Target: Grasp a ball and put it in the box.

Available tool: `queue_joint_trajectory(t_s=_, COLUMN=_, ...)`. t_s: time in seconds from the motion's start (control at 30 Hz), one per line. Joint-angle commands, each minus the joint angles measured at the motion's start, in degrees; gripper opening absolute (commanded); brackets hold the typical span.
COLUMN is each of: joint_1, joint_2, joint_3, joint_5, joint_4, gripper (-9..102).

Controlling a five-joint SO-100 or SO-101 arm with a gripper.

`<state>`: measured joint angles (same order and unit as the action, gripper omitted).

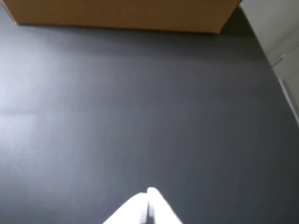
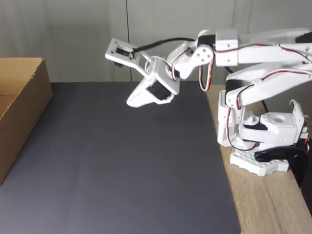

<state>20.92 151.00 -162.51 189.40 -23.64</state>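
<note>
A: Gripper (image 2: 130,102) state?
B: Fingers pressed together, holding nothing, raised above the dark mat (image 2: 122,165) on the table (image 2: 273,204).
A: And the box (image 2: 19,112)?
B: At far left in the fixed view, well apart from the gripper.

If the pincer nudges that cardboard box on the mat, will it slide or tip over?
The box looks wide and low with its top open, so it would probably slide rather than tip. Corrugated walls likely make it light for its size. The dark mat looks matte, so it may grip a little. The pincer hangs shut above it.
</note>
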Motion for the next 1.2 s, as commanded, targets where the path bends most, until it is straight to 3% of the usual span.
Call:
queue_joint_trajectory(t_s=0.0, joint_1=0.4, joint_2=2.5, joint_3=-1.2, joint_5=-0.4, joint_4=1.1, gripper=0)
queue_joint_trajectory(t_s=0.83, joint_1=0.1, joint_2=15.5, joint_3=-17.4, joint_5=-5.9, joint_4=0.5, gripper=0)
queue_joint_trajectory(t_s=1.17, joint_1=0.2, joint_2=20.4, joint_3=-17.8, joint_5=-5.7, joint_4=-9.9, gripper=0)
